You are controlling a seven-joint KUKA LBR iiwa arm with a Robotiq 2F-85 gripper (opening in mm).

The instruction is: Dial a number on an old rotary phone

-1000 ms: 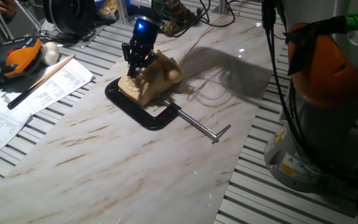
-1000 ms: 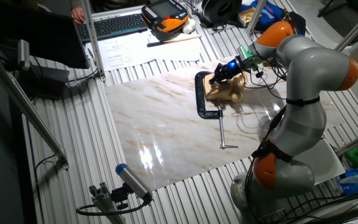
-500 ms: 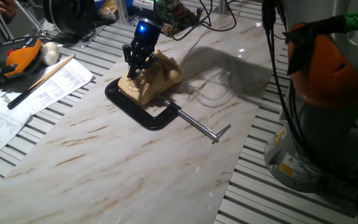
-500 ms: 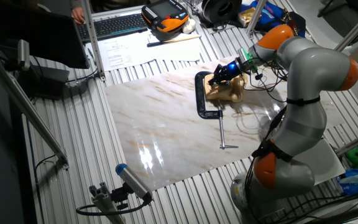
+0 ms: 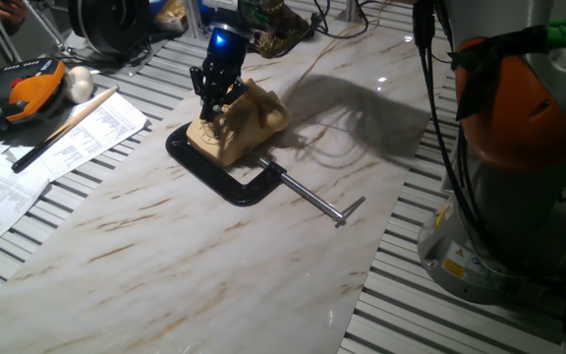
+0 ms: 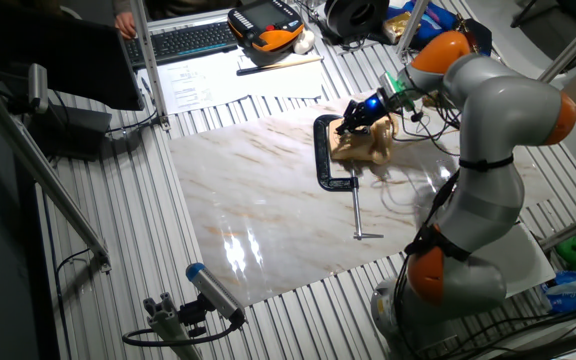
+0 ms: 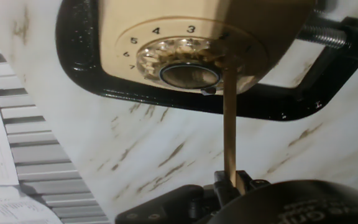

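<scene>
cream plastic, the old rotary phone [image 5: 239, 123] sat on the marble bench [image 5: 263, 246], held inside a black c-clamp [image 5: 226, 177]. i saw my pincer [image 7: 232, 180] closed on a thin wooden stick [image 7: 229, 124], its tip at the dial [image 7: 185, 65] near the 2.

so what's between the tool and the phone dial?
In the hand view a thin wooden stick runs from the tool up to the dial, its tip at the dial's right edge. Behind it, bare marble, the black clamp, and the slatted metal bench and papers at the left.
</scene>
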